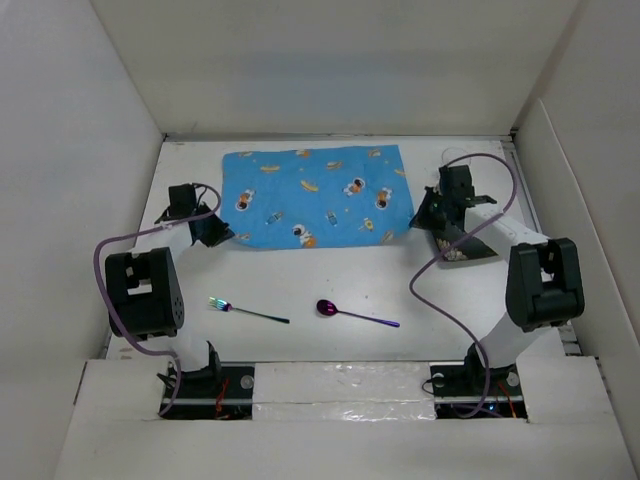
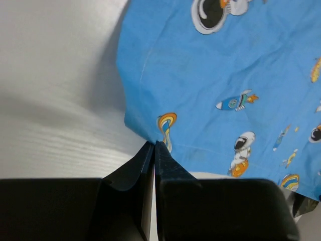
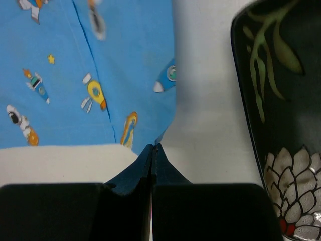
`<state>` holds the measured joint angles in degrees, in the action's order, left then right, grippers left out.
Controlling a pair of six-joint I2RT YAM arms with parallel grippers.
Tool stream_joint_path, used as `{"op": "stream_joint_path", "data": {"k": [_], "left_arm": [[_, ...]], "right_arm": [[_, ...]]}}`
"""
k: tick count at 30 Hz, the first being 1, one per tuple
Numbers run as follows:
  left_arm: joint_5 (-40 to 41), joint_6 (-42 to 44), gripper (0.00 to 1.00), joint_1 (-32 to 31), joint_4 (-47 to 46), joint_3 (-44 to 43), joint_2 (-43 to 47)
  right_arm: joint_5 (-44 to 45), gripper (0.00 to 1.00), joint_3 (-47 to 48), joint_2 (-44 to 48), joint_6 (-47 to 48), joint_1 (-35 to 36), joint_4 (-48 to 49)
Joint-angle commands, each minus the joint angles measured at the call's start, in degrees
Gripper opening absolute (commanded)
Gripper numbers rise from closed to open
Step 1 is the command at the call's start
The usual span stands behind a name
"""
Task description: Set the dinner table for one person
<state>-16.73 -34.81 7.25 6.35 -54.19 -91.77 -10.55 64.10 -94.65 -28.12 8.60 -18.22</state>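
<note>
Table (image 1: 330, 275): white, matte, walled by white panels (image 1: 330, 60) on three sides, filling the top view ahead of the arm bases. Blue cartoon-print mat (image 1: 315, 195) is laid at the far middle of it.

Left gripper (image 1: 216, 234) is set at the mat's near-left corner. In the left wrist view the fingers (image 2: 133, 168) are pressed together with the cloth corner caught at the tips, so the corner is pinched. The mat edge beside them appears slightly lifted, with shadow cast on the table next to it.

Right gripper (image 1: 424, 214) is set at the mat's near-right corner. In the right wrist view its fingers (image 3: 170, 173) are likewise clamped together on the corner's tip.

Black plate (image 3: 281, 100) with leaf and petal print is seen just right of the right gripper, apart from the mat, with a strip of bare table between them. In the top view it is mostly hidden under the right arm.

Fork (image 1: 247, 311) and spoon (image 1: 352, 314), both iridescent, are laid on the near half of the table, side by side but apart, well clear of the mat, heads pointed left.
</note>
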Motion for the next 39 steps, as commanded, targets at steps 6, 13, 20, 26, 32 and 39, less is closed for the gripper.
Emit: {"op": "stream_joint_path", "data": {"k": [6, 13, 20, 26, 32, 39], "left_arm": [[2.58, 5.18, 0.00, 0.31, 0.67, 9.80, 6.94], [4.42, 7.12, 0.00, 0.31, 8.05, 14.99, 13.71], [7.58, 5.28, 0.00, -0.83, 13.85, 13.15, 15.92], [7.42, 3.96, 0.00, -0.83, 17.03, 12.97, 17.41], [6.98, 4.31, 0.02, -1.36, 17.82, 12.36, 15.13], [8.03, 4.83, 0.40, -1.36, 19.14, 10.43, 17.06]], "right_arm": [[2.11, 0.00, -8.63, 9.57, 2.81, -0.34, 0.21], [2.81, 0.00, -14.78, 16.16, 3.77, -0.87, -5.50], [2.46, 0.00, -18.12, 20.20, 3.95, -2.01, -9.99], [1.76, 0.00, -21.55, 22.66, 3.95, -3.33, -11.40], [2.46, 0.02, -21.38, 21.53, 4.21, -3.33, -11.31], [0.62, 0.28, -18.93, 21.61, 4.74, -3.33, -11.75]]}}
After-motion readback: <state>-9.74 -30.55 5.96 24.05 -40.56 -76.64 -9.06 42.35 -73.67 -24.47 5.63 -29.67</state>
